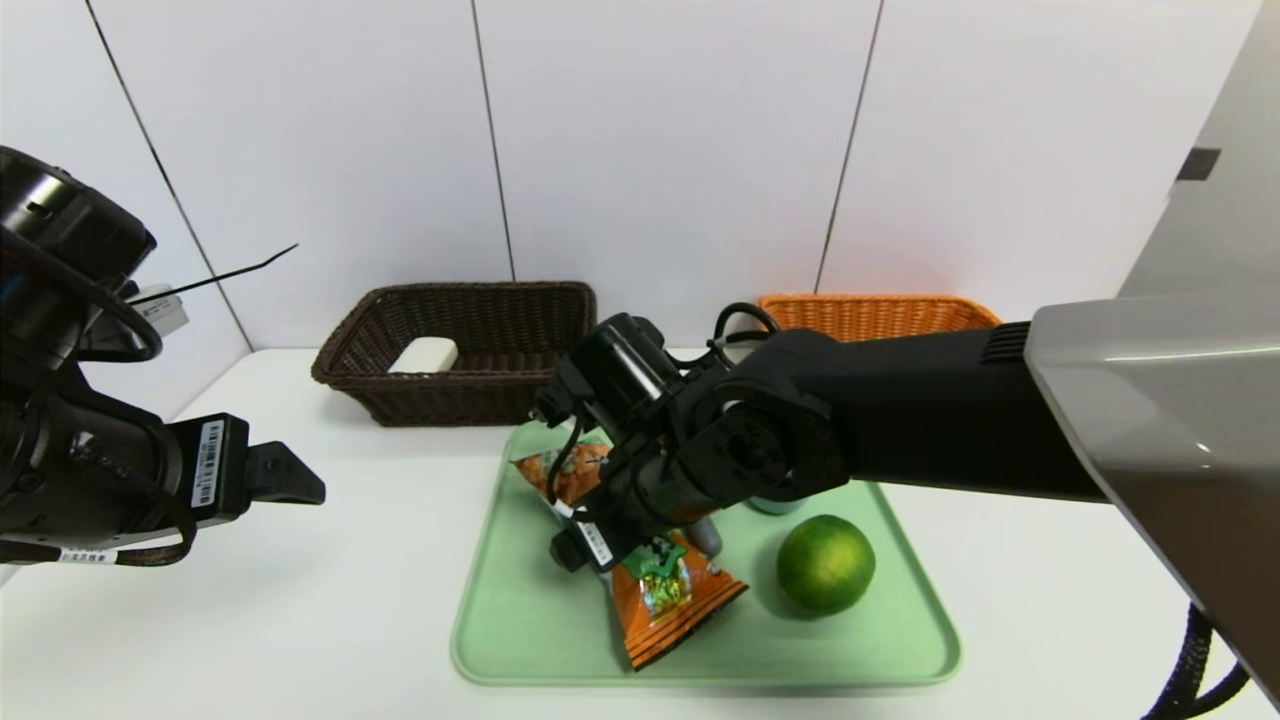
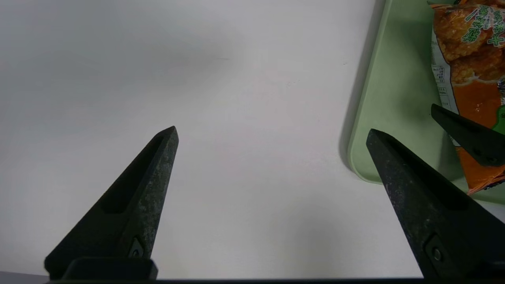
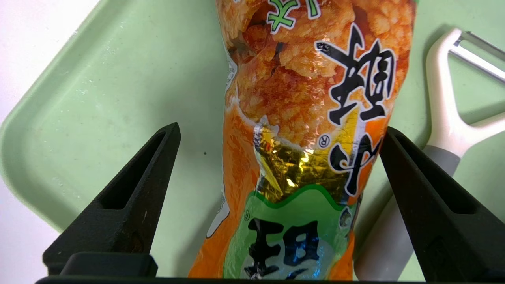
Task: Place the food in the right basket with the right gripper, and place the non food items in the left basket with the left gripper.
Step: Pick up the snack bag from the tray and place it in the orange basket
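The snack bag [image 3: 303, 150] lies on the green tray [image 1: 520, 620], its middle hidden under the right gripper [image 3: 278, 132], whose fingers are spread astride it. The peeler [image 3: 442, 130] is cut off. At nine o'clock, the left gripper [image 2: 272, 132] hangs spread.

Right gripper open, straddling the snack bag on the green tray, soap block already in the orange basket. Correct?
Not quite: the head view shows the soap block in the dark brown basket, not the orange one. The rest holds: right gripper open astride the snack bag on the green tray.
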{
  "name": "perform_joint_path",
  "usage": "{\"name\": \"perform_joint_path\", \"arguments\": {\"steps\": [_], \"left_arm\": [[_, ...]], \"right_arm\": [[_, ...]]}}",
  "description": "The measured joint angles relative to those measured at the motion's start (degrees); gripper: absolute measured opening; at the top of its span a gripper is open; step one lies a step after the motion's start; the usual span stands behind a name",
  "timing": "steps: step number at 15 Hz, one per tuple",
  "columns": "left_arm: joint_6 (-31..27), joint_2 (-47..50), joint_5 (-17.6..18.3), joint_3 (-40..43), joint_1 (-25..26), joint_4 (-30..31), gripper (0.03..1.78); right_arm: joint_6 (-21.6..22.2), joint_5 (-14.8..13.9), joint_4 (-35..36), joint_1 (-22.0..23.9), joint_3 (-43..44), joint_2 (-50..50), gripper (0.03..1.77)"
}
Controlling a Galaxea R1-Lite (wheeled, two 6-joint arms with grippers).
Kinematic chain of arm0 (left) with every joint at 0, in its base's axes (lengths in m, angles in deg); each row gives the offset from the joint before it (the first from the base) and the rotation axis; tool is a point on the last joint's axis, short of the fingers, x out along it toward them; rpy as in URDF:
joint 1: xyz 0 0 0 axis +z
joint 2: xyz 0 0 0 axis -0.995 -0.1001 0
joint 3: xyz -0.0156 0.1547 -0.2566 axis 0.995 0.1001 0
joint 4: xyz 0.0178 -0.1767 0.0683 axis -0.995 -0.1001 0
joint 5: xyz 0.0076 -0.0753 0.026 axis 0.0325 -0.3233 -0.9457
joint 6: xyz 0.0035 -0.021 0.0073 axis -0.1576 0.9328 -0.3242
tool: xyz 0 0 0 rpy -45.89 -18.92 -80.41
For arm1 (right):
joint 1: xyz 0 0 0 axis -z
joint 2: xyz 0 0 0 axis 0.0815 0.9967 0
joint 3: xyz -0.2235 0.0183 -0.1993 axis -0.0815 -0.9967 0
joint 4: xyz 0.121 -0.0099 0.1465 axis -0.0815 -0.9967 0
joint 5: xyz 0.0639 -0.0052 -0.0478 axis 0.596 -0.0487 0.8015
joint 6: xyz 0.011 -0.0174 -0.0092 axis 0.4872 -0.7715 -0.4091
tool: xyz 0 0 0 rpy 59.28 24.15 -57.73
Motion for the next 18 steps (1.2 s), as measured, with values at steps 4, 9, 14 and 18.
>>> {"name": "perform_joint_path", "arguments": {"steps": [4,9,14,18], "left_arm": [[0.0,0.0,0.0,0.3,0.0,0.0,1.69],[0.0,-0.1,0.0,0.3,0.0,0.1,1.69],[-0.1,-0.1,0.0,0.3,0.0,0.1,1.69],[-0.1,-0.1,0.0,0.3,0.0,0.1,1.69]], "right_arm": [[-0.2,0.0,0.0,0.0,0.0,0.5,1.7],[-0.2,0.0,0.0,-0.1,-0.1,1.0,1.7],[-0.3,-0.1,0.0,-0.1,-0.3,1.3,1.16],[-0.4,-1.2,0.0,-0.3,-0.3,1.4,0.74]]}}
